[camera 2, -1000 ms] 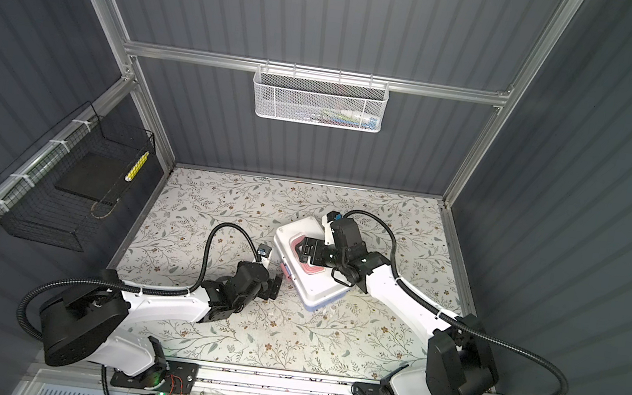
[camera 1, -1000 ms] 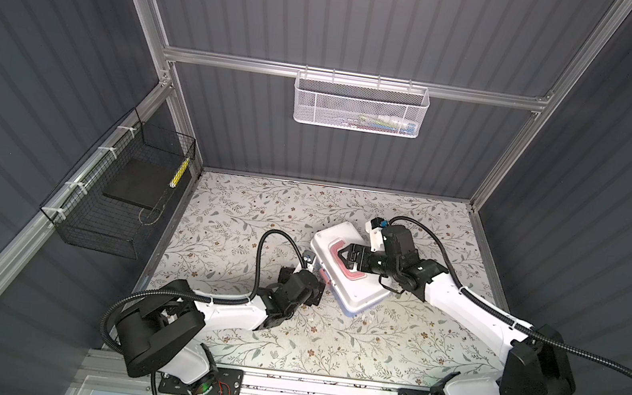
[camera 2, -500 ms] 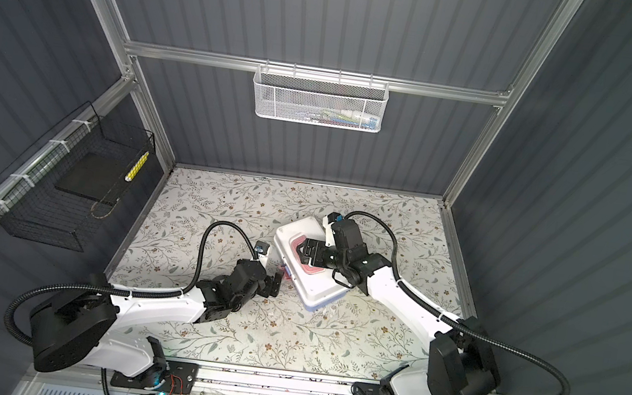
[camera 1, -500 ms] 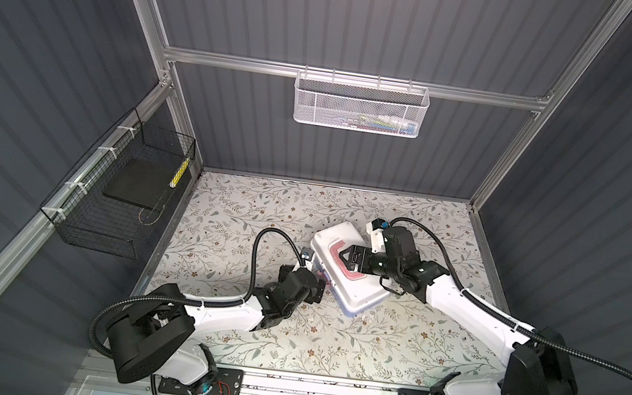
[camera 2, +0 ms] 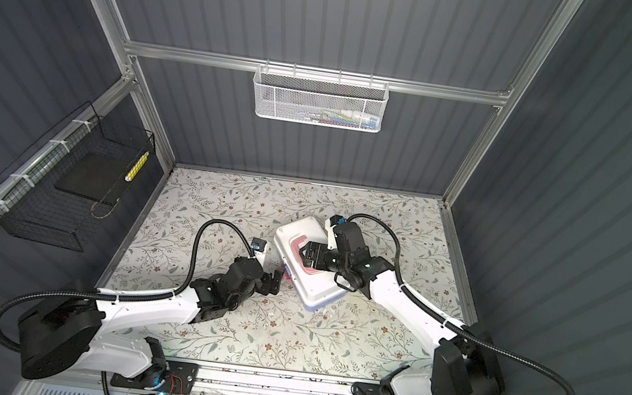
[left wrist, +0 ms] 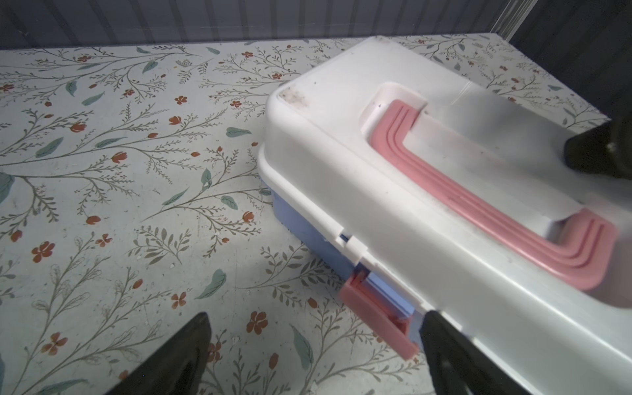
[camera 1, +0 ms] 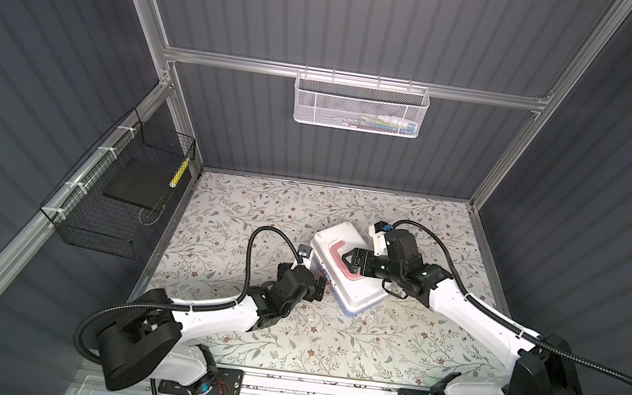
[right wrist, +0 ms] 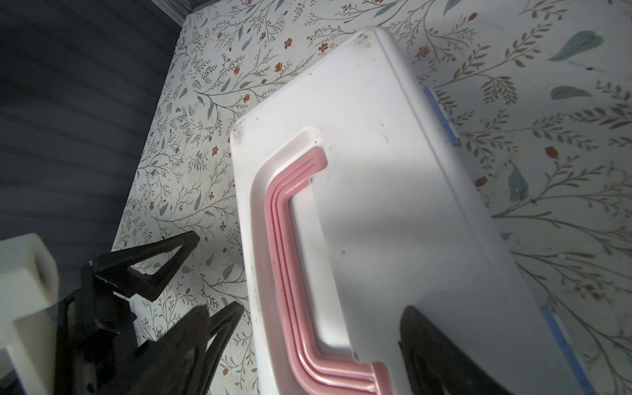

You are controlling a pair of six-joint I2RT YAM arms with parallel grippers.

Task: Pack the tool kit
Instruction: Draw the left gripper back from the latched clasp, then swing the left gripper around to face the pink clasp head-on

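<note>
L gripper (camera 1: 317, 287) open, empty, just beside pink latch (left wrist: 376, 318), which looks unfastened. Tool kit (camera 1: 354, 298) mid table (camera 1: 262, 208), lid down. R gripper (camera 1: 348, 260) open over pink handle (right wrist: 284, 239). Step: closing up; next prob needs latch pressed shut w/ lid held down

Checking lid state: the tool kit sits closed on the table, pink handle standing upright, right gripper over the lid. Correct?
No: the pink handle lies flat in its recess, as the right wrist view shows. The tool kit sits closed on the table, right gripper over the lid.
</note>
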